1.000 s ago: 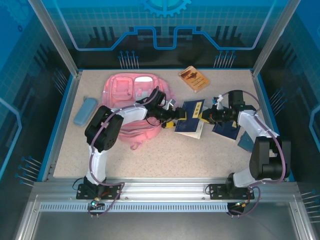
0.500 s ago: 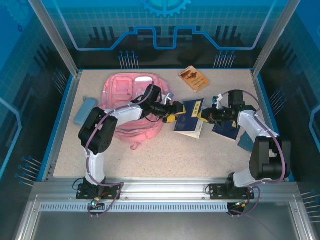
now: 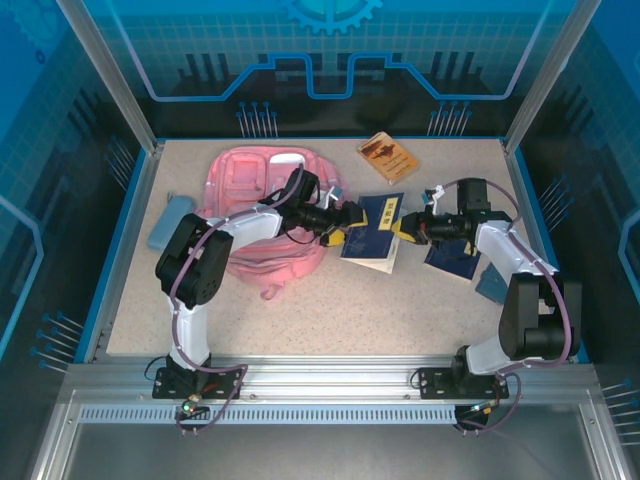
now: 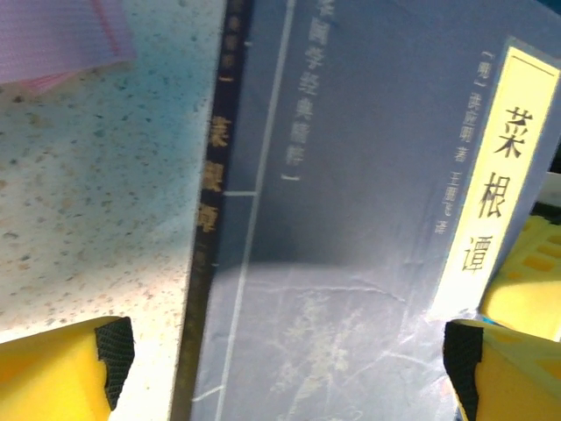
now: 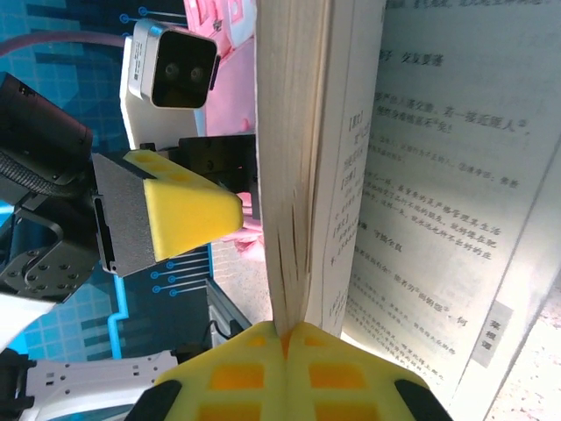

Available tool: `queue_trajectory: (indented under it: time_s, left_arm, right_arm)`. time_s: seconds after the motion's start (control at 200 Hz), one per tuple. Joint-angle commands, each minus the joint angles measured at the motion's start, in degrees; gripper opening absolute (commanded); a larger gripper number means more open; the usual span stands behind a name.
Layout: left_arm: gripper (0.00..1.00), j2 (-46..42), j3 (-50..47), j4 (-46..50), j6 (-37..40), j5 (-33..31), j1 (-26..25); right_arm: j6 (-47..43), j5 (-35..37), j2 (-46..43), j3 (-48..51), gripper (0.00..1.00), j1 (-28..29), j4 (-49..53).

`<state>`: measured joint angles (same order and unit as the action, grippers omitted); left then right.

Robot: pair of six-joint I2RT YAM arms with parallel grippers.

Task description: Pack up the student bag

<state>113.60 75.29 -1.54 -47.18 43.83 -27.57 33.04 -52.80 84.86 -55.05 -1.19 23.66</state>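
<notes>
The student bag (image 3: 262,205) lies flat and pink at the back left of the table; a corner of the bag (image 4: 57,39) shows in the left wrist view. A dark blue book (image 3: 372,232) with a yellow title strip is just right of it. My left gripper (image 3: 345,222) reaches over the bag and stands open; its fingertips (image 4: 114,346) straddle the book's cover (image 4: 351,219) without touching it. My right gripper (image 3: 405,228) is shut on the book's page edge (image 5: 298,175), pinching it at the tips (image 5: 287,338). The book is tilted up, and its pages fan open.
A second blue book (image 3: 455,258) lies under my right arm, with a grey-blue flat item (image 3: 492,283) beside it. An orange-brown book (image 3: 388,157) sits at the back. A light-blue pencil case (image 3: 170,222) lies left of the bag. Blue walls ring the table.
The right gripper has drawn the blue book a little left toward the bag. The left arm has risen a little over the bag, its gripper still open by the book.
</notes>
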Motion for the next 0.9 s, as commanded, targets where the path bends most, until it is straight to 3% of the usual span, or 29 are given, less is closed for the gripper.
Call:
queue_trajectory:
  time_s: [0.0, 0.245, 0.455, 0.505, 0.59, 0.645, 0.77, 0.89]
  left_arm:
    - [0.87, -1.4, 0.1, -5.2, -2.6, 4.6, 0.3]
    - [0.47, -5.8, -2.3, -8.5, -2.7, 4.8, 0.8]
    - [0.05, -8.6, -4.7, -10.3, -3.7, 2.9, 1.6]
    - [0.01, -9.7, -5.3, -10.3, -3.9, 1.9, 1.9]
    - [0.00, -12.3, -6.6, -11.1, -4.7, 0.5, 2.2]
    - [0.00, -14.1, -7.1, -11.7, -5.9, 0.3, 2.5]
    - [0.00, -17.2, -7.8, -12.9, -8.3, 0.2, 2.6]
    - [0.00, -18.8, -8.0, -14.7, -11.7, 0.6, 2.6]
  right_arm:
    - [1.4, -4.1, -0.6, 0.7, 0.00, -0.8, -2.8]
    - [1.9, -3.5, -0.2, 0.9, 0.00, -0.8, -3.2]
    - [2.6, -2.1, -0.8, 0.6, 0.01, -0.7, -3.4]
    - [2.7, -0.7, -1.3, 0.9, 0.16, -0.8, -3.1]
    - [4.8, 2.1, -2.5, 2.2, 0.57, -0.8, -5.1]
    - [7.9, 2.4, -3.0, 3.7, 0.73, -0.7, -8.9]
    - [15.7, 1.4, -2.8, 6.3, 0.92, 0.4, -18.1]
    - [23.4, -0.1, -2.3, 6.9, 1.00, 2.7, -27.7]
